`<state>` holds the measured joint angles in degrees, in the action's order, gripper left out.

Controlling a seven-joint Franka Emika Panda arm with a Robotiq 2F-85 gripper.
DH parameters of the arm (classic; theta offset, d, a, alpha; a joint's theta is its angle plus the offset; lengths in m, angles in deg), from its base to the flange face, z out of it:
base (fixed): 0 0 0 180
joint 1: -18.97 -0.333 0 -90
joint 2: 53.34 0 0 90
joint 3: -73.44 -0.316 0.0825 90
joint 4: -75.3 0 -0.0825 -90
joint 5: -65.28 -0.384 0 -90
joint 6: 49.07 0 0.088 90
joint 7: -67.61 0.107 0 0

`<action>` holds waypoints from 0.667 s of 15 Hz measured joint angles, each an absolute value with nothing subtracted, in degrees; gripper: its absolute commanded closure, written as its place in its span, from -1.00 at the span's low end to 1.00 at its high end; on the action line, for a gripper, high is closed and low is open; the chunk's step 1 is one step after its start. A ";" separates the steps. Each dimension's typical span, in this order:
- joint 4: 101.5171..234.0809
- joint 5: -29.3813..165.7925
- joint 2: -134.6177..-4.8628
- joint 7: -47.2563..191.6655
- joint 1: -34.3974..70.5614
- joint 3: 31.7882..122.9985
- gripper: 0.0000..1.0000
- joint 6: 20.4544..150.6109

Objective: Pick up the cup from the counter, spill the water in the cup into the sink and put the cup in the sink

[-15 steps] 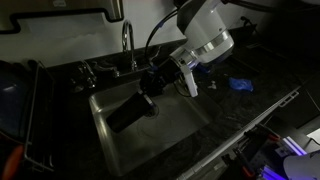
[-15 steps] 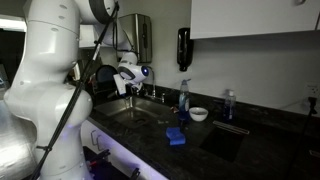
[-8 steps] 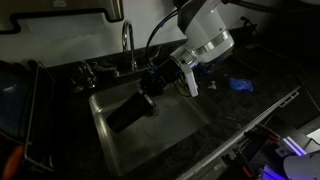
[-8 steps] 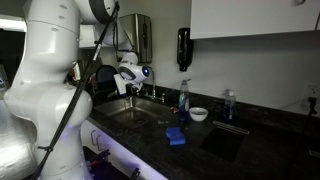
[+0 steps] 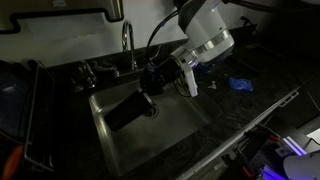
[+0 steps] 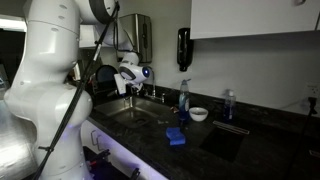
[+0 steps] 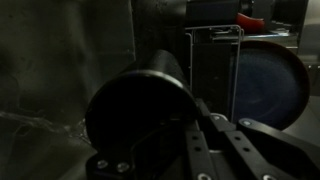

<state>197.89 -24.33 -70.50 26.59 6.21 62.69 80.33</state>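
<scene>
A dark cup (image 5: 128,113) is held on its side over the steel sink (image 5: 165,135), its length pointing toward the sink's left end. My gripper (image 5: 150,101) is shut on the cup at its near end. In the wrist view the cup (image 7: 135,105) fills the middle, with my gripper's fingers (image 7: 200,135) closed against its right side. In an exterior view the gripper (image 6: 131,88) hangs above the sink basin (image 6: 135,113). No water is visible.
A faucet (image 5: 128,45) stands behind the sink. A dish rack (image 5: 20,115) with a blue plate (image 7: 268,85) is beside the sink. A blue sponge (image 5: 240,84), a soap bottle (image 6: 184,100) and a white bowl (image 6: 199,114) sit on the dark counter.
The cup and gripper have shifted very slightly upward over the sink; otherwise nothing has visibly changed.
</scene>
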 measured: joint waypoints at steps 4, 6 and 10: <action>197.89 -27.79 -70.60 25.88 6.59 63.26 0.96 78.38; 197.89 -29.77 -70.70 25.23 6.76 63.64 0.96 77.01; 197.90 -33.28 -71.21 23.94 6.96 64.27 0.96 74.44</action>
<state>197.90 -33.28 -71.21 23.94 6.96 64.27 74.44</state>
